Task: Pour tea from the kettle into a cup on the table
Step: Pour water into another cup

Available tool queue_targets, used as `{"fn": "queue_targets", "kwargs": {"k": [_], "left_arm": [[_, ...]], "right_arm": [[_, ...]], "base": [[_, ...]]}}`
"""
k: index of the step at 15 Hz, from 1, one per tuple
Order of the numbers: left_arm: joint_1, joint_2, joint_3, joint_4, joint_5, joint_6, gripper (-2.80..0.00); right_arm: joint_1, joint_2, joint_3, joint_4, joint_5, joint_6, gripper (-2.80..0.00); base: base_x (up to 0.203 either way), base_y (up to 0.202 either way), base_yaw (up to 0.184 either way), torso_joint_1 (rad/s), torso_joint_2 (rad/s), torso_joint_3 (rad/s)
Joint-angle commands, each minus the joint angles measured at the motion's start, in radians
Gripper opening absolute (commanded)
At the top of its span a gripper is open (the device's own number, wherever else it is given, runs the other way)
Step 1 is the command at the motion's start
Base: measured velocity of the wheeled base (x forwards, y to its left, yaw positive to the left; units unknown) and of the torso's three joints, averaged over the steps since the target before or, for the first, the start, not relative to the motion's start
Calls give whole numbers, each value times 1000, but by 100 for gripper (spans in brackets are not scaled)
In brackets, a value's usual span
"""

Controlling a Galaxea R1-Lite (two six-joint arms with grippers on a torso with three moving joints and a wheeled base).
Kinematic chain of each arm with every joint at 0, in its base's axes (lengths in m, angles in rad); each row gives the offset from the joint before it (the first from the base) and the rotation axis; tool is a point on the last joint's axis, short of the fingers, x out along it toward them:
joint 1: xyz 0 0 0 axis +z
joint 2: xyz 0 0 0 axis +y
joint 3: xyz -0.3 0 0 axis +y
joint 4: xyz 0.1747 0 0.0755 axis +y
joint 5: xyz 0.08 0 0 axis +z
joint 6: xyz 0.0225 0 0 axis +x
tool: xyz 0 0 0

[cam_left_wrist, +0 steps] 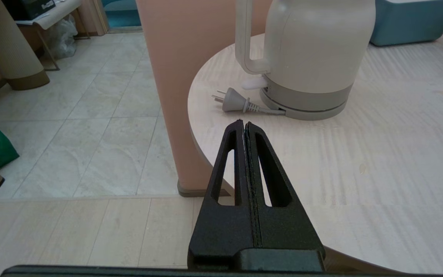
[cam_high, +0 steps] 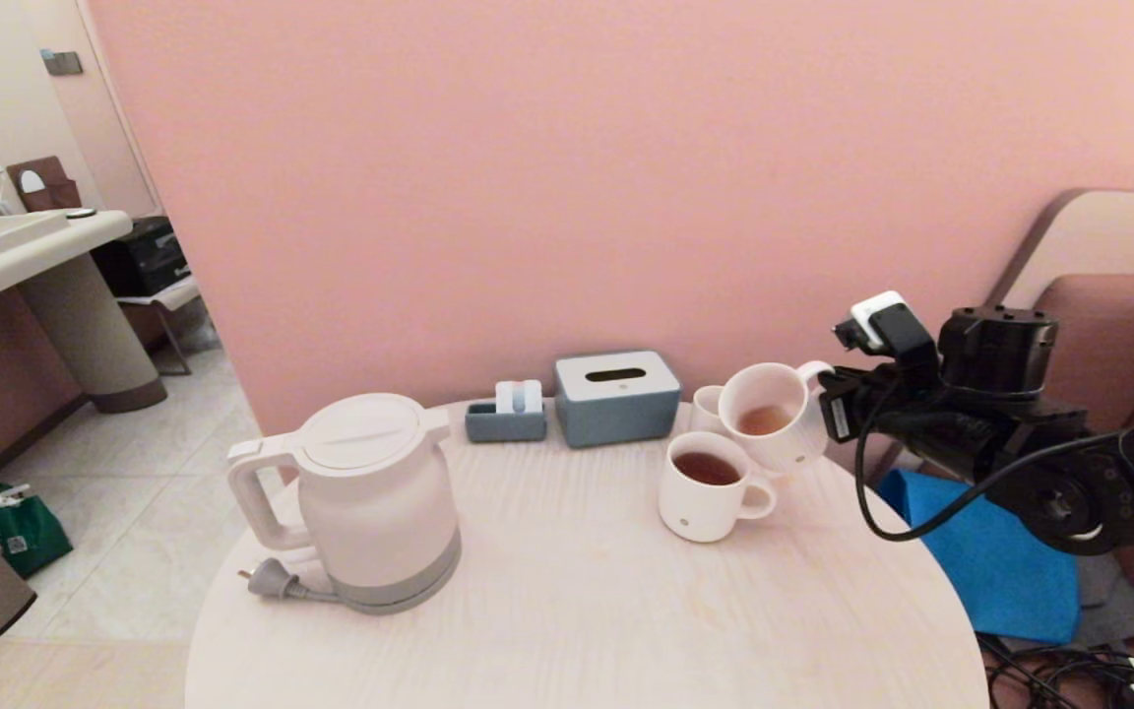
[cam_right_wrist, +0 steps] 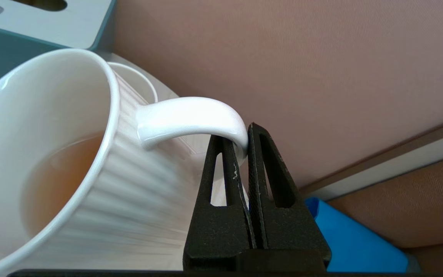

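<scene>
Large white plastic electric kettle with grey bottom band, flat round lid and loop handle: stood upright on the robot's-left part of the round, pale wood-grain table, grey plug lying just beside its base. Probably heavy if filled, rigid, smooth-sided; best taken by the loop handle, which faced the table's left edge. Well apart from both grippers.

White ribbed ceramic mug holding pale orange-brown tea: lifted and tilted at the table's far right, above a like mug of dark red-brown tea and beside a smaller plain white cup. Hard, glossy, breakable, likely slippery at the handle.

Right gripper: clamped on the mug's handle loop at its outer curve, mug body off to one side. Left gripper: jaws pressed together, empty, near the table's edge, kettle ahead.

Behind: blue-grey tissue box against the pink wall.
</scene>
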Motion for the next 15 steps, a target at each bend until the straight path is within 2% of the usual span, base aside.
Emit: {"fn": "queue_targets", "kwargs": {"k": [1, 7, 15], "left_arm": [[0, 1, 0, 0, 0, 0, -280], [0, 1, 0, 0, -1, 0, -280], [0, 1, 0, 0, 0, 0, -280]], "right_arm": [[10, 3, -4, -5, -4, -3, -280], [17, 1, -16, -3, -21, -39, -280], [14, 6, -17, -4, -35, -37, -280]], "base": [[0, 0, 0, 0, 0, 0], [0, 0, 0, 0, 0, 0], [0, 0, 0, 0, 0, 0]]}}
